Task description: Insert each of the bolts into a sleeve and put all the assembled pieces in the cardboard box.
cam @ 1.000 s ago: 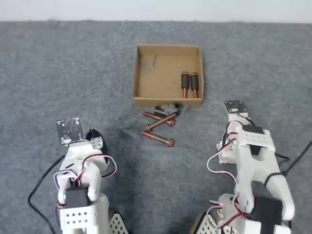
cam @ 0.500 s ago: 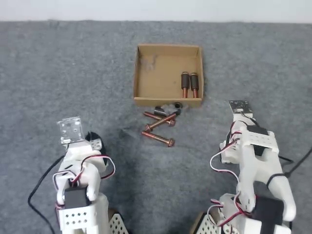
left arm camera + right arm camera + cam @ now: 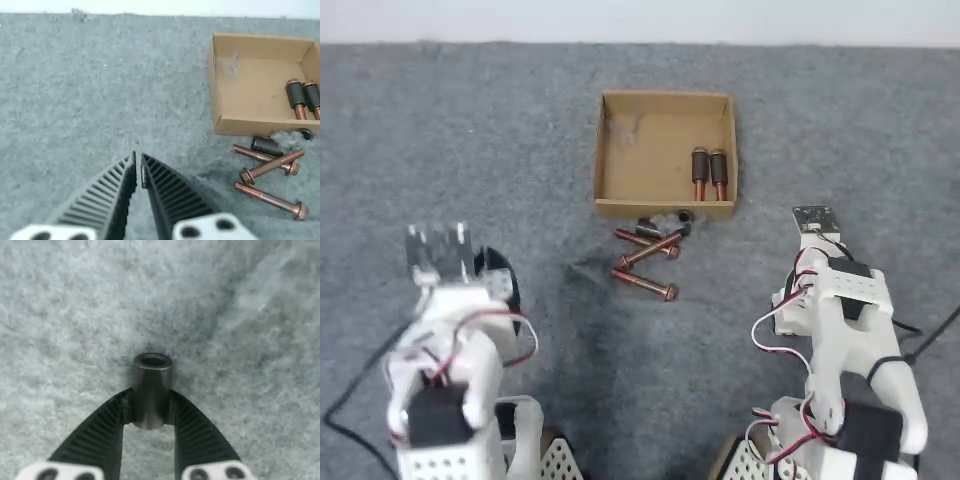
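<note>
Here three loose bolts [image 3: 643,284]; left jaws together, right jaws tight on one sleeve [image 3: 151,387].

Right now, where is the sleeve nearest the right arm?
In the right wrist view the sleeve is clamped in the right gripper, grey carpet behind it. In the high view that arm stands right of the cardboard box.
</note>
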You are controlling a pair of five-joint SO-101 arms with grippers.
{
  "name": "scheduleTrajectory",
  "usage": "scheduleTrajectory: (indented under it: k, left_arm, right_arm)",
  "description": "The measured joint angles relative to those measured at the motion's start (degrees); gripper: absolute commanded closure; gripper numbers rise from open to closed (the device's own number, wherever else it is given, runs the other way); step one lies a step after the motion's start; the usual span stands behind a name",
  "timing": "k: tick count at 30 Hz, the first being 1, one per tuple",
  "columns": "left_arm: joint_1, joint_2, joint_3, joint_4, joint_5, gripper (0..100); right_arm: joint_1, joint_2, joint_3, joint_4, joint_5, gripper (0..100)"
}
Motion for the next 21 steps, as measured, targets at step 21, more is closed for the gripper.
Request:
scheduleTrajectory:
  k: [21]
  left_arm:
    - [9.76,47.82,-24.62,3.08,-39.03,99]
  right_arm:
    - [0.00,0.00,0.00,0.00,0.00,99.1]
